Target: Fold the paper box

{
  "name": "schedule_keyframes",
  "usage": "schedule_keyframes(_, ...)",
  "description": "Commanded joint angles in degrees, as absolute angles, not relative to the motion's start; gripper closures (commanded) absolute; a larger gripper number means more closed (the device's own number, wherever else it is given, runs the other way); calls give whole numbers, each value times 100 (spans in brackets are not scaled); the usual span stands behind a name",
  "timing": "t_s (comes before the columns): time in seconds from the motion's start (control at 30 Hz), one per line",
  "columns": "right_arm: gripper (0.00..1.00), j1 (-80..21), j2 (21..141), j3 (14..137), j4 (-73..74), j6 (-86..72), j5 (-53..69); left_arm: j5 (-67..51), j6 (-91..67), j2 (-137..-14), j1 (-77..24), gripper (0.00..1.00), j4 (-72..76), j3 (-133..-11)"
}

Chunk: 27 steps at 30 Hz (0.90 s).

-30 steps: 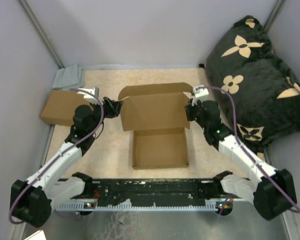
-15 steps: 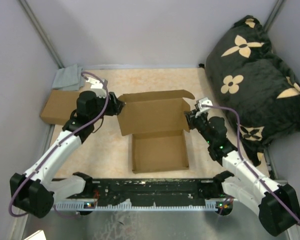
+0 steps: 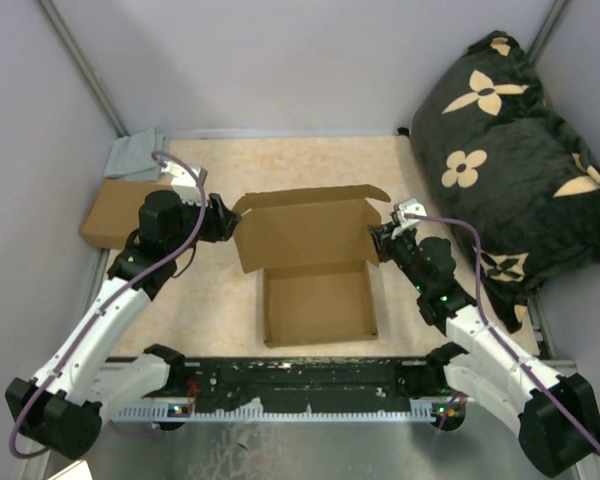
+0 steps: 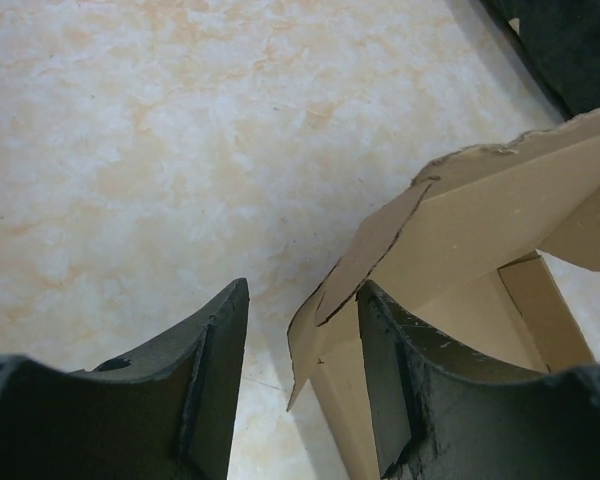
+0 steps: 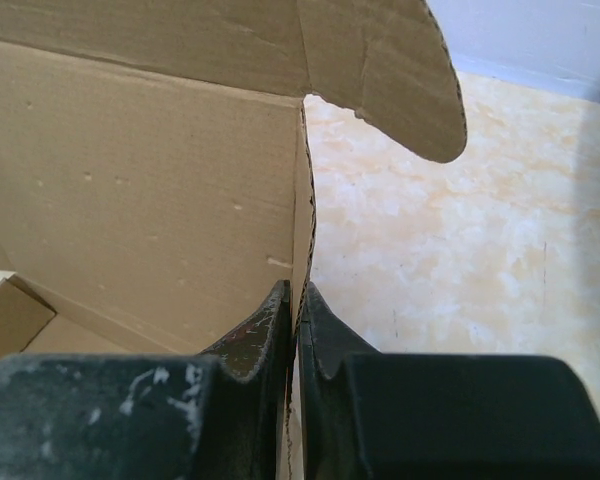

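I see the beige marbled table with a black flower-print pillow slumped at its far right corner. The paper box sits mid-table: tray on the surface, lid panel raised at the far side, side flaps out. A second cardboard box lies at the left edge, a grey cloth just behind it. Right end effector is clamped on the lid's right vertical edge. Left end effector stands with jaws apart, the lid's left flap in the gap, not pinched.
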<state>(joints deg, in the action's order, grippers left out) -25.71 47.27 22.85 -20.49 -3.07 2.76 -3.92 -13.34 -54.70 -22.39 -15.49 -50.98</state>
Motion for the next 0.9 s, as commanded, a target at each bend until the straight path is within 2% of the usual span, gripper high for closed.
schedule_keyframes(0.0, 93, -2603, 4625, 2335, -2421, -289, 351, -767, -1111, -5548, -2266, 46, -1704, -5300)
schedule_keyframes(0.33, 92, -2602, 4530, 2367, -2301, -311, 416, -654, -1015, -5735, -2302, 46, -1713, -5379)
schedule_keyframes(0.63, 91, -2602, 4732, 2554, -2073, -439, 348, -908, -1122, -5838, -2573, 55, -2031, -5566)
schedule_keyframes(0.87, 88, -2602, 4836, 2824, -1681, -627, 392, -328, -1090, -6314, -3109, 59, -2471, -5845)
